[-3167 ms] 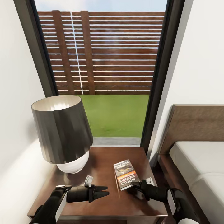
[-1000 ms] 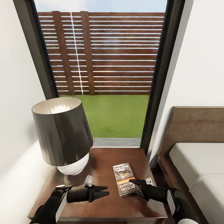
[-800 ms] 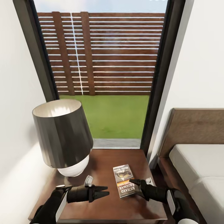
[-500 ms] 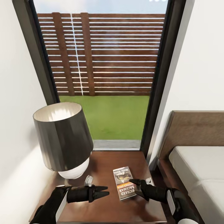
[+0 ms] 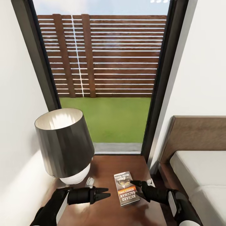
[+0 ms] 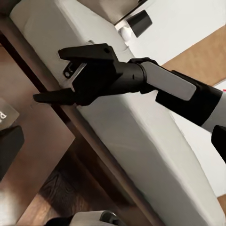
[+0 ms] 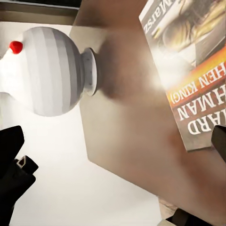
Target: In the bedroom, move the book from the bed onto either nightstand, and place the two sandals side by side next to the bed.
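The book (image 5: 125, 188) lies flat on the dark brown nightstand (image 5: 105, 164), cover up, with its orange band and white lettering legible (image 7: 197, 70). My right gripper (image 5: 135, 187) hovers at the book's right edge, open, its jaws spread with nothing between them; the left wrist view shows it (image 6: 47, 75) from the side, in front of the bed. My left gripper (image 5: 108, 192) is held over the nightstand's front, left of the book, open and empty. The bed (image 5: 201, 175), with off-white mattress and brown headboard, stands to the right. The sandals are out of view.
A lamp (image 5: 64, 142) with a dark shade and white round base (image 7: 52, 70) fills the nightstand's left half. Behind it is a tall black-framed window (image 5: 106, 78) onto grass and a slatted fence. White walls close in on both sides.
The whole view has shifted, so the nightstand sits lower in the picture. The book, slightly askew 3.2 s ago, now lies flat. Both grippers keep their places.
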Motion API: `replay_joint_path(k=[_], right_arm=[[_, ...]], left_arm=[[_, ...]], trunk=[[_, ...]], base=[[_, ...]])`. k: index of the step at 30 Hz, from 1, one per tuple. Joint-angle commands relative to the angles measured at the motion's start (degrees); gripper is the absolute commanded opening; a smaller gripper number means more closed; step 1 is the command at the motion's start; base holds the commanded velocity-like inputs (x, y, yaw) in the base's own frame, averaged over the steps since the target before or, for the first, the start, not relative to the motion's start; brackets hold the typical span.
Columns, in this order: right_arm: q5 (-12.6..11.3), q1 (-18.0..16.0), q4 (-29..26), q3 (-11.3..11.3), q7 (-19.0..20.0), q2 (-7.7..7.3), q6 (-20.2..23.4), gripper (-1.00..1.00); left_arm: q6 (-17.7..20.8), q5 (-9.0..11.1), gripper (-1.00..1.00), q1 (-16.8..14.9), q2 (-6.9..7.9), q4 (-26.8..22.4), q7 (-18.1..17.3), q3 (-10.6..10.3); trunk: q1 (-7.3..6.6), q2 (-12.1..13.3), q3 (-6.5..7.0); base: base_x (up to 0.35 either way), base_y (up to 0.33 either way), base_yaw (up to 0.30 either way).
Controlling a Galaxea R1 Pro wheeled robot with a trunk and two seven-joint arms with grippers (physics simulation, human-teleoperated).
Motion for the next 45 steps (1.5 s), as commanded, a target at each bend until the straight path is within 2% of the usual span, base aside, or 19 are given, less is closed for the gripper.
replay_joint_path(k=[1,3,7,10,11,14,15,17,18,19,22,23,26,30,31,36,40,45], right_arm=[[0.6,-0.1,-0.1,-0.3,0.5,0.08,0.3,1.00],[0.6,-0.1,-0.5,1.3,0.5,0.08,0.1,1.00],[0.6,-0.1,-3.6,9.8,0.4,0.09,-0.4,1.00],[0.6,0.0,-4.4,12.1,0.5,-0.15,-2.1,1.00],[0.6,0.1,-4.6,12.6,0.5,-0.26,-3.9,1.00],[0.7,0.3,-4.7,13.1,0.6,-0.91,-8.6,1.00],[0.8,0.4,-4.7,13.3,0.6,-1.98,-10.8,1.00],[0.9,0.6,-4.4,13.4,0.6,-5.32,-14.5,1.00],[0.7,0.7,-4.2,13.5,0.6,-9.31,-18.2,1.00],[0.6,0.8,-4.2,13.5,0.7,-10.60,-19.4,1.00],[0.6,1.1,-4.0,13.5,0.8,-13.00,-21.4,1.00],[0.7,2.9,-2.8,13.5,0.9,-14.41,-24.4,1.00],[0.8,5.2,0.1,13.5,0.9,-14.77,-28.9,1.00],[0.9,6.3,4.6,13.6,0.9,-14.84,-36.9,1.00],[0.9,6.5,10.2,13.6,0.9,-14.86,-41.2,1.00],[1.0,6.5,17.4,13.6,0.9,-14.93,-42.9,1.00],[0.9,6.5,19.7,13.6,0.9,-14.95,-43.1,1.00],[0.6,6.5,19.8,13.6,0.9,-14.95,-43.1,1.00]], left_arm=[[0.6,-0.1,1.00,0.0,-0.04,0.0,0.0,0.1],[0.6,-0.1,1.00,0.0,-0.01,0.1,0.5,0.1],[0.4,-0.2,1.00,0.1,0.90,0.4,1.0,-0.1],[0.3,-0.3,1.00,0.3,1.30,0.5,1.1,0.0],[0.3,-0.3,1.00,0.4,1.42,0.5,1.2,0.0],[0.2,-0.3,1.00,0.5,1.55,0.6,1.9,0.0],[0.0,-0.3,1.00,0.6,1.60,0.6,2.8,-0.1],[-1.2,-0.3,1.00,0.7,2.09,1.2,5.5,-0.1],[-4.7,-0.3,1.00,0.7,2.71,4.6,8.7,-0.1],[-6.4,-0.3,1.00,0.7,2.87,6.2,9.4,-0.1],[-9.9,-0.4,1.00,0.8,3.39,9.4,10.2,-0.1],[-12.5,-0.4,1.00,0.8,4.88,12.7,10.6,-0.1],[-14.5,-0.4,1.00,0.8,5.58,15.5,10.7,-0.1],[-19.0,-0.4,1.00,0.8,5.88,19.9,10.7,-0.1],[-21.7,-0.4,1.00,0.8,5.99,23.3,10.8,-0.1],[-24.2,-0.4,1.00,0.8,6.10,25.7,10.7,-0.1],[-24.9,-0.3,1.00,0.8,6.13,26.1,10.6,-0.1],[-24.9,-0.3,1.00,0.8,6.12,26.2,10.6,-0.2]], trunk=[[-0.24,0.4,0.13],[-0.67,1.2,0.49],[-1.55,2.8,1.21],[-2.21,4.0,1.74],[-2.43,4.4,1.92],[-3.09,5.6,2.46],[-3.31,6.0,2.64],[-3.75,6.8,3.00],[-3.97,7.2,3.18],[-4.19,7.6,3.36],[-4.85,8.8,3.90],[-5.07,9.2,4.08],[-5.73,10.4,4.62],[-6.60,12.0,5.33],[-6.82,12.4,5.51],[-7.92,14.4,6.41],[-8.80,16.0,7.13],[-9.90,18.0,8.03]], base=[[0.000,0.000,0.000],[0.000,0.000,0.000],[0.000,0.000,0.000],[0.000,0.000,0.000],[0.000,0.000,0.000],[0.000,0.000,0.000],[0.000,0.000,0.000],[0.000,0.000,0.000],[0.000,0.000,0.000],[0.000,0.000,0.000],[0.000,0.000,0.000],[0.000,0.000,0.000],[0.000,0.000,0.000],[0.000,0.000,0.000],[0.000,0.000,0.000],[0.000,0.000,0.000],[0.000,0.000,0.000],[0.000,0.000,0.000]])
